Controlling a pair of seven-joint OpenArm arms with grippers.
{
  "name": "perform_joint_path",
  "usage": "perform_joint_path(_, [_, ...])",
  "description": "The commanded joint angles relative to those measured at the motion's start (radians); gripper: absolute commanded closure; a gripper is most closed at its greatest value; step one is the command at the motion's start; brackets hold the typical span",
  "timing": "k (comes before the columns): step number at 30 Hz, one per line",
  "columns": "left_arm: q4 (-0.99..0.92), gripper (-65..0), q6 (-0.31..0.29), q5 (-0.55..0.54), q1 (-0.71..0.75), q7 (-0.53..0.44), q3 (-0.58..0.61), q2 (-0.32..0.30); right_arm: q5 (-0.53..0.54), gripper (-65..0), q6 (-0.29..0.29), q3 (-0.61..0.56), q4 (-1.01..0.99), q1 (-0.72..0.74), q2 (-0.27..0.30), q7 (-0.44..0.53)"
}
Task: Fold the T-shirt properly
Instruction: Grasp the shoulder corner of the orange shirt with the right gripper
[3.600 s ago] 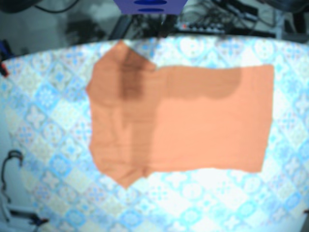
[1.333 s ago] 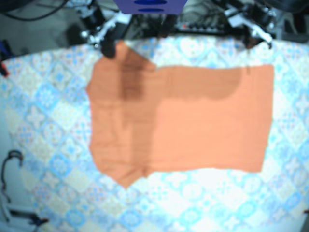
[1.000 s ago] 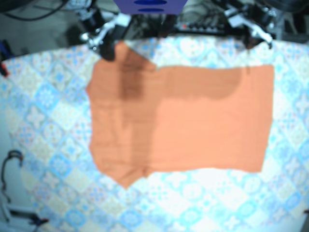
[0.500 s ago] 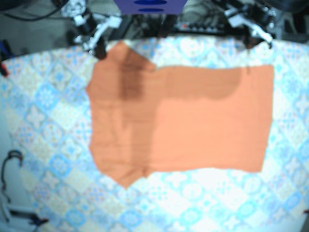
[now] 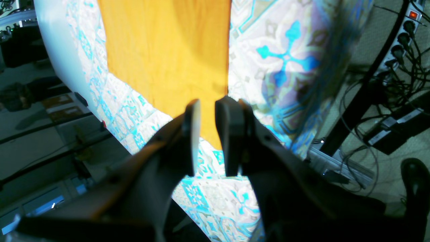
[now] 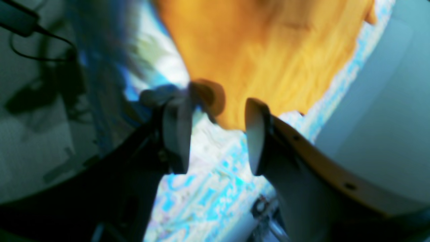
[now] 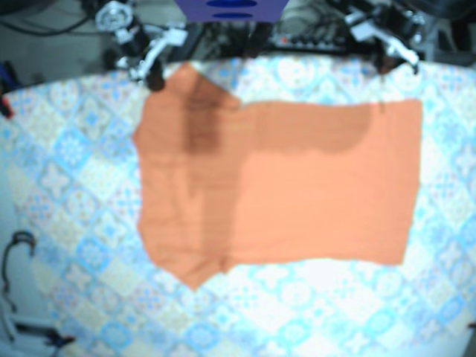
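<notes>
**Both grippers at the far edge, shirt flat mid-table**

Base view: orange shirt (image 7: 297, 186) lies spread flat on the patterned table (image 7: 67, 171). It fills the centre of the frame, with the sleeve points at left and the straight hem at right. A darker patch runs across its upper part.

The right gripper (image 7: 152, 74) sits at upper left, just beside the top sleeve point. The left gripper (image 7: 387, 63) sits at upper right, near the shirt's top right corner but apart from it.

Left wrist view: the left gripper (image 5: 208, 134) has its jaws nearly together, with a thin gap between them and nothing held. The shirt (image 5: 168, 57) corner shows beyond the tips. A power strip (image 5: 403, 30) with cables is at upper right.

Right wrist view, blurred: the right gripper (image 6: 215, 137) has its jaws partly open and holds nothing. The shirt (image 6: 265, 50) edge lies past the tips, and whether it touches them is unclear.
</notes>
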Motion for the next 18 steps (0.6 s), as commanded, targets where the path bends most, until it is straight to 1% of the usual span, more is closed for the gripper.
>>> perform_joint_path(1, [0.012, -12.4, 0.018, -0.003, 0.012, -0.002, -0.007, -0.008, -0.001, -25.6, -0.022, 0.003, 0.005, 0.006, 0.010, -0.004])
perform_joint_path(13, [0.012, -12.4, 0.019, -0.003, 0.014, -0.002, -0.008, -0.008, -0.001, -25.6, -0.022, -0.085, -0.072, 0.041, 0.006, -0.006])
perform_joint_path(16, [0.012, -12.4, 0.019, -0.003, 0.014, -0.002, -0.008, -0.008, -0.001, -25.6, -0.023, -0.114, -0.101, 0.062, -0.012, -0.006])
perform_joint_path(18, [0.012, -12.4, 0.019, -0.003, 0.014, -0.002, -0.008, -0.008, -0.001, -25.6, -0.023, -0.132, -0.120, 0.072, -0.013, -0.007])
